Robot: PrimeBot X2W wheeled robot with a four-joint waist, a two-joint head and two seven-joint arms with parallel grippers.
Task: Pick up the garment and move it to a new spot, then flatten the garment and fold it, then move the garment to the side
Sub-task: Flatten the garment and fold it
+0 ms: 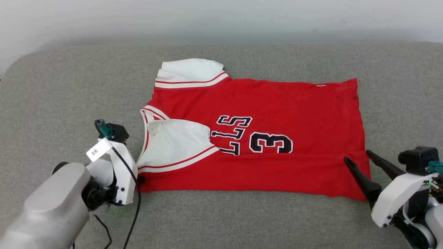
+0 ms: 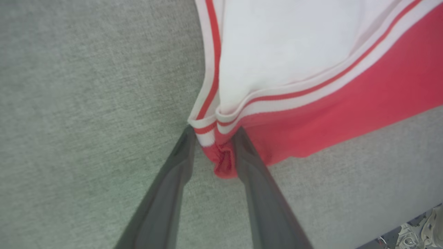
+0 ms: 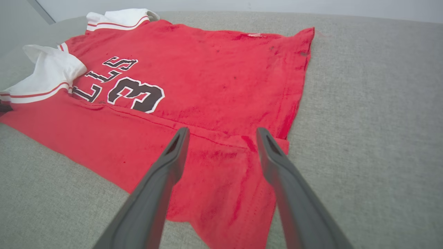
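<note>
Item one on my feed: table [image 1: 242, 221], padded, covered in grey woven cloth, far left corner rounded, weave fine and flecked up close. Item two: wall [image 1: 221, 17] behind it, plain white. Item three: light, soft and even; I note a faint grey shadow where wall meets table.

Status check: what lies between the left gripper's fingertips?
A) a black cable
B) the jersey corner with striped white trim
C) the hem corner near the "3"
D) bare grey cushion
B: the left wrist view shows the left gripper straddling a corner of the red jersey, striped trim between its fingertips.
</note>
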